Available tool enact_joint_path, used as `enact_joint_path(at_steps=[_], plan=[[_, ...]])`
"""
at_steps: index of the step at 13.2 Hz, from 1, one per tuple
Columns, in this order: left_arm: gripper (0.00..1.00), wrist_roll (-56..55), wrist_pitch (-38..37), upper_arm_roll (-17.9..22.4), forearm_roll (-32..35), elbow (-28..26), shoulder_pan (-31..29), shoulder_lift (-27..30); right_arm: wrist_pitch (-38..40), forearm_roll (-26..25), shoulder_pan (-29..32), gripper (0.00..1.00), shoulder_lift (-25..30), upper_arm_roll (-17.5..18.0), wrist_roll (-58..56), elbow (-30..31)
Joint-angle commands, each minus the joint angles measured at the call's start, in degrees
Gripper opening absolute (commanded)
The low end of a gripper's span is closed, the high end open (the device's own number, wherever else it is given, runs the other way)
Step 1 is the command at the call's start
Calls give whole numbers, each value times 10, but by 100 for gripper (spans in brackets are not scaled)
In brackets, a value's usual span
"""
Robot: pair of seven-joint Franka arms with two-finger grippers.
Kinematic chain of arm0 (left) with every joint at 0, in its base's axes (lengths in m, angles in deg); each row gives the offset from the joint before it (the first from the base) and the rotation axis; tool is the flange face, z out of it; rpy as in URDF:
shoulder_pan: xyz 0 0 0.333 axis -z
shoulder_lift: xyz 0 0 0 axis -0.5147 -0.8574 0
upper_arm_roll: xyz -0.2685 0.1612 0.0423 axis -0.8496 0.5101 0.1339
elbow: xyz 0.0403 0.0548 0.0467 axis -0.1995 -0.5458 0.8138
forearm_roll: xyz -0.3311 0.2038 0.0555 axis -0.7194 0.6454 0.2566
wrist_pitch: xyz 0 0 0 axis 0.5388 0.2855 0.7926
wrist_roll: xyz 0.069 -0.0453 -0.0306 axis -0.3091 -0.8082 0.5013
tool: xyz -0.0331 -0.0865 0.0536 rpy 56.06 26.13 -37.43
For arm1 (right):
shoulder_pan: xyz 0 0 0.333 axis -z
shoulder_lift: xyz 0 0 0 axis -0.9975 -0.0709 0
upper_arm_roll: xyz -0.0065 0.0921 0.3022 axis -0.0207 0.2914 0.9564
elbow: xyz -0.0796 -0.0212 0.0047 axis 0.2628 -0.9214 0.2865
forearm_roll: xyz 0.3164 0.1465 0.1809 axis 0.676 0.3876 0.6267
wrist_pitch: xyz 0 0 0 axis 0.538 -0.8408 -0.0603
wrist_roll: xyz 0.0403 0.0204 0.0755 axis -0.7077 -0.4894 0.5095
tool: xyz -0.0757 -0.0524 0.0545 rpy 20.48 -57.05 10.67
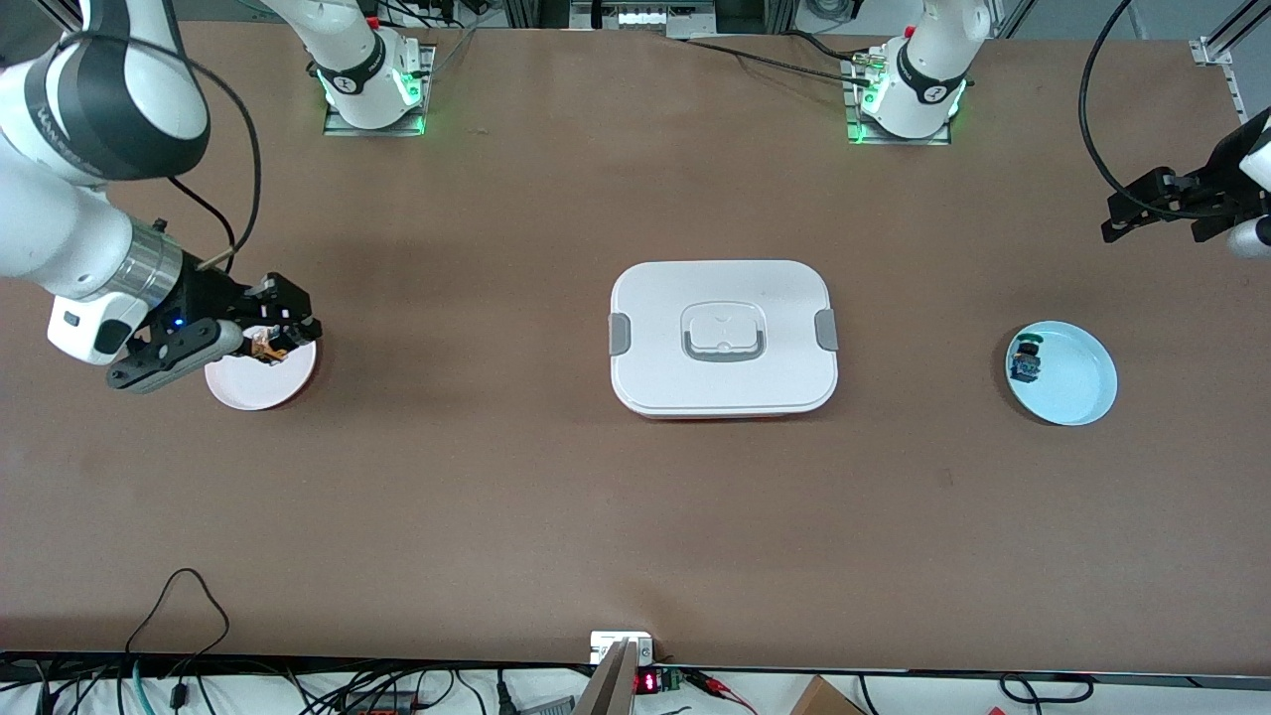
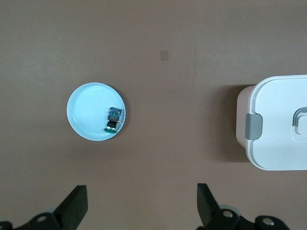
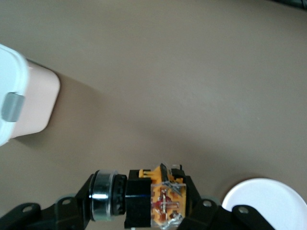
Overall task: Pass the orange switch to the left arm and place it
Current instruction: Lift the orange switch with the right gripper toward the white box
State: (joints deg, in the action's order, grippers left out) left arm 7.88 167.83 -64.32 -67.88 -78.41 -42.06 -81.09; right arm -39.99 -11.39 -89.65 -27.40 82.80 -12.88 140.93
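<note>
From my seat, the right tool (image 1: 281, 323) covers part of the pink plate (image 1: 248, 389). The box (image 2: 280, 124) runs off the left wrist view's edge. The left tool (image 2: 141, 206) shows only fingertips.

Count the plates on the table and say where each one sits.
2. A white plate lies toward the right arm's end, under the right gripper, which holds the orange switch. A light blue plate lies toward the left arm's end, carrying another small switch.

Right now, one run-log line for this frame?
right hand: shut on orange switch, above pink plate | left hand: open, waiting | box: mid-table | blue plate: holds green-capped switch
</note>
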Motion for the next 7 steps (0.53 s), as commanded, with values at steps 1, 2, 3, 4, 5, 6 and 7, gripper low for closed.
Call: enact_joint_path(at_steps=[1,2,3,4,5,6,7], plan=[[100,-5,-13,-1,4,15,4,-3,9,36,-30,0,0,9,-66,-27],[100,-4,-12,0,2,15,3,-4,8,74,-31,0,0,17,-87,-31],[100,-3,-12,1,4,15,6,-16,6,118,-32,0,0,28,-111,-31],[100,-4,-12,1,8,17,4,-32,4,151,-35,0,-2,34,-140,-30],[100,-5,-13,2,3,26,-2,-33,0,177,-41,0,-7,35,-180,-28],[100,-9,-13,2,4,26,-2,-37,-5,196,-48,0,-13,36,-227,-26],[100,-9,-16,2,10,26,2,-43,-5,226,-52,0,-19,36,-284,-26]])
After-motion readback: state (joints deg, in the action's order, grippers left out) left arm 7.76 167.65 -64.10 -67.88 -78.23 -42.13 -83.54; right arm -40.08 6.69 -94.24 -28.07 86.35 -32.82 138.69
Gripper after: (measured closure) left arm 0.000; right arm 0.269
